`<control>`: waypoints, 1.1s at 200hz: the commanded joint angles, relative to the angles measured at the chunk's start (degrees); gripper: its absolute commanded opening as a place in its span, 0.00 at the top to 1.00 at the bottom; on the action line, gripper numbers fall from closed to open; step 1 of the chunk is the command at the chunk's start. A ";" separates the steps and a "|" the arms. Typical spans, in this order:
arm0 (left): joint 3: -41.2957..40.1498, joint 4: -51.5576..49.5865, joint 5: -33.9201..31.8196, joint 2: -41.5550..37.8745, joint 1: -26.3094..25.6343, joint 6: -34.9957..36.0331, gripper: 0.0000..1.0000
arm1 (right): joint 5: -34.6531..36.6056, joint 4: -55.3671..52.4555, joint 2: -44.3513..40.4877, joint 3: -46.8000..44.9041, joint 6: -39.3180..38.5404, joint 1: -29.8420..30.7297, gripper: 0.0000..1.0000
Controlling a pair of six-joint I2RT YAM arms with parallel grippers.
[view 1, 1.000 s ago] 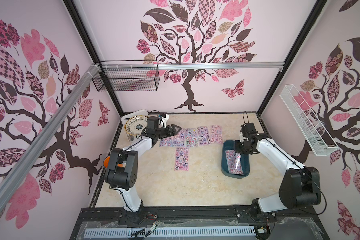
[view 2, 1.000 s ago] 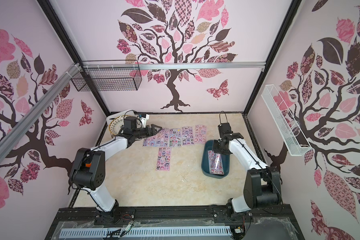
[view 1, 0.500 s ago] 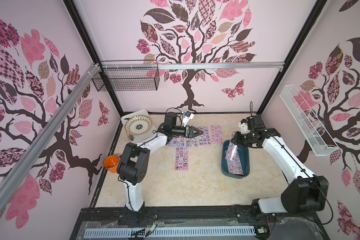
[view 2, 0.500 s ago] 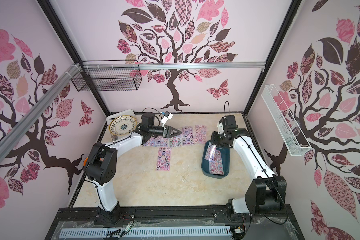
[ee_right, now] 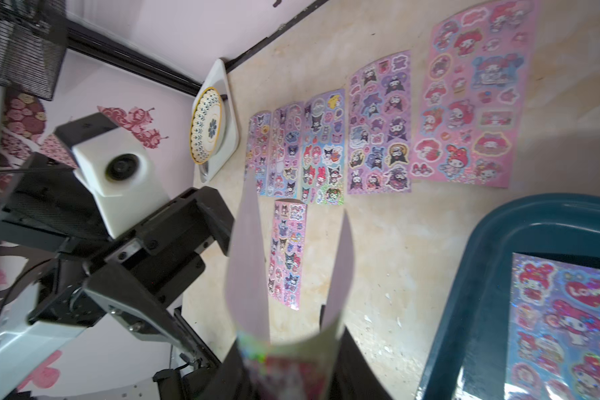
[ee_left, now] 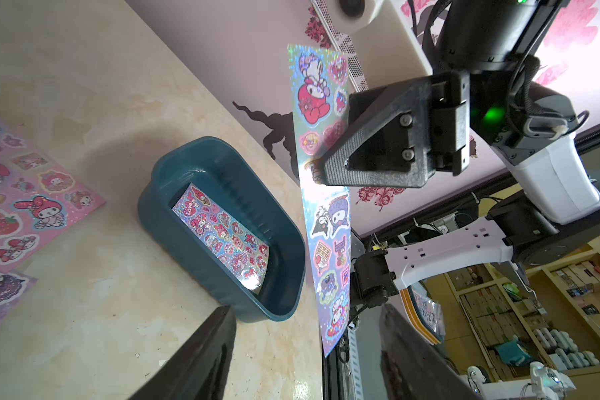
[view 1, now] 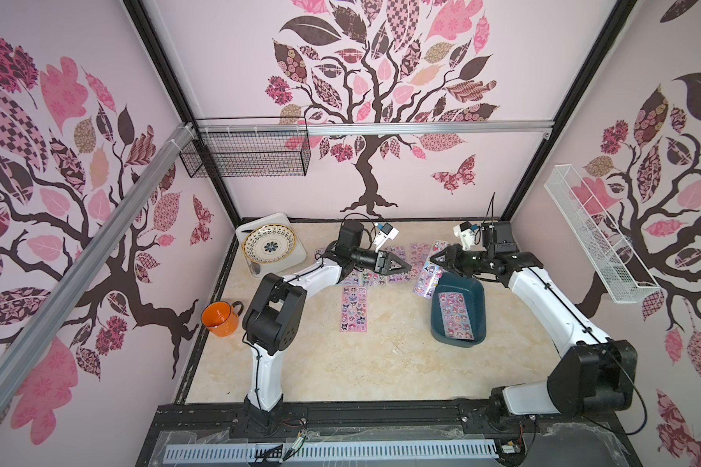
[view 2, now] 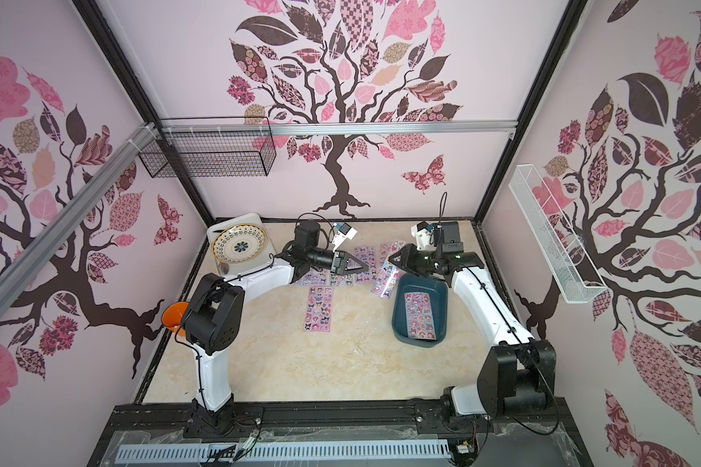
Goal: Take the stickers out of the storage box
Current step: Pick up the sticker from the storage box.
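Right gripper (view 1: 434,258), in a top view, is clamped on one held sheet (view 1: 426,277) of the stickers. The sheet hangs in the air just off the 11 o'clock corner of the storage box (view 1: 478,297), clear of its rim. Left gripper (view 1: 406,267) faces it from 9 o'clock, jaws apart and holding nothing. The left wrist view shows the gap between its fingers (ee_left: 208,353), and shows the held sheet pinched near mid-length with both ends free.

Stickers already out: a row of laid-out sheets (ee_right: 380,128) at 12 o'clock on the table (view 1: 381,364), and a single sheet (view 1: 355,309) just at 6 o'clock of that row. A boxed sheet (view 2: 419,315) lies flat in the storage box, at 3 o'clock on the table. Whether others lie under it you cannot tell.

Step in hand, by judgement: passing a sheet in the air from the right arm to the left, on its way to the row. Your next move calls for bringing the left jaws over a free end and closing them before the right lets go. The sheet is limp and curls about the grip, so expect it to swing or fold.

Legible writing: "Love" in a red heart (ee_right: 584,291) on the boxed sheet. No brand or other label can be read.
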 commanded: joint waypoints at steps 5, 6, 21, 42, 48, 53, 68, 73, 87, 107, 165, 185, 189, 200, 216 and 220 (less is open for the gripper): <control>1.35 1.66 1.42 0.79 -0.49 -0.71 0.30 | -4.13 4.60 0.39 -0.20 2.66 -0.09 0.69; 1.41 1.71 1.45 0.77 -0.50 -0.74 0.30 | -4.14 4.63 0.39 -0.26 2.71 -0.09 0.69; 1.88 1.92 1.64 1.08 -0.96 -0.95 0.31 | -4.56 5.56 0.54 -0.67 3.40 0.06 0.69; 2.69 1.81 2.00 1.95 -1.70 -1.37 0.32 | -4.86 6.97 1.11 -1.12 4.32 0.41 0.69; 2.97 1.87 2.08 2.09 -1.78 -1.54 0.33 | -4.85 7.19 1.24 -1.20 4.47 0.60 0.69; 3.13 1.81 2.09 2.15 -1.83 -1.58 0.34 | -4.73 7.71 1.29 -1.33 4.71 0.68 0.69; 3.17 2.02 2.04 2.41 -1.82 -1.88 0.35 | -4.59 9.17 1.57 -1.78 5.61 1.14 0.69; 3.19 2.13 2.00 2.42 -1.77 -2.05 0.35 | -4.62 9.35 1.69 -1.75 5.66 1.31 0.69; 3.19 2.61 1.91 2.49 -1.82 -2.49 0.37 | -4.56 9.61 2.08 -1.48 6.00 1.71 0.68; 3.17 3.34 2.00 2.53 -1.88 -3.17 0.41 | -4.39 10.28 2.85 -1.24 6.34 2.71 0.68; 3.73 3.87 2.78 3.28 -1.83 -4.02 0.55 | -3.75 10.61 4.85 0.09 6.53 4.63 0.68; 3.91 3.88 3.20 3.53 -1.80 -4.02 0.59 | -3.59 10.48 5.38 0.24 6.41 4.84 0.67; 3.92 3.89 3.23 3.42 -1.83 -3.99 0.59 | -3.54 10.54 5.40 0.22 6.34 4.88 0.67; 3.92 3.87 3.23 3.38 -1.79 -3.84 0.60 | -3.16 10.22 5.32 0.29 6.16 4.85 0.67; 3.75 3.90 2.56 3.14 -1.58 -3.71 0.63 | -2.77 9.97 5.30 0.30 6.02 4.85 0.67; 3.73 3.87 2.46 3.16 -1.62 -3.69 0.64 | -2.75 9.91 5.25 0.30 6.02 4.83 0.67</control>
